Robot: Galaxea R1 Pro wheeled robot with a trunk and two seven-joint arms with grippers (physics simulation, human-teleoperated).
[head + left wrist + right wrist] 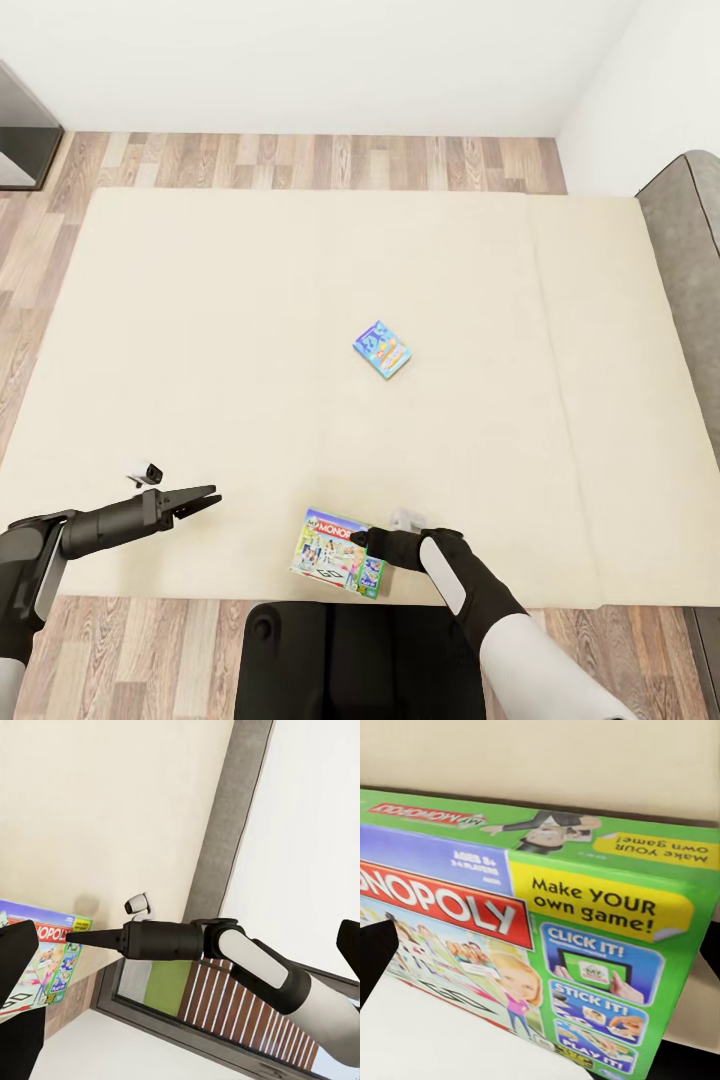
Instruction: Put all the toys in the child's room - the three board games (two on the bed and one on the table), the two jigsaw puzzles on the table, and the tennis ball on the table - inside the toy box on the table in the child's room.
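A wide beige bed [200, 330] (its mattress in two parts) stands on wood-plank floor [300, 160]. A small blue board game [382, 350] lies mid-mattress; a green-edged Monopoly box [330, 550] is held by the right tool over its near edge.

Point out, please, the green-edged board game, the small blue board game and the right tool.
green-edged board game [330, 552]: head view, middle of its cover.
small blue board game [382, 350]: head view, middle of its top.
right tool [362, 538]: head view, its tip at the box's edge.
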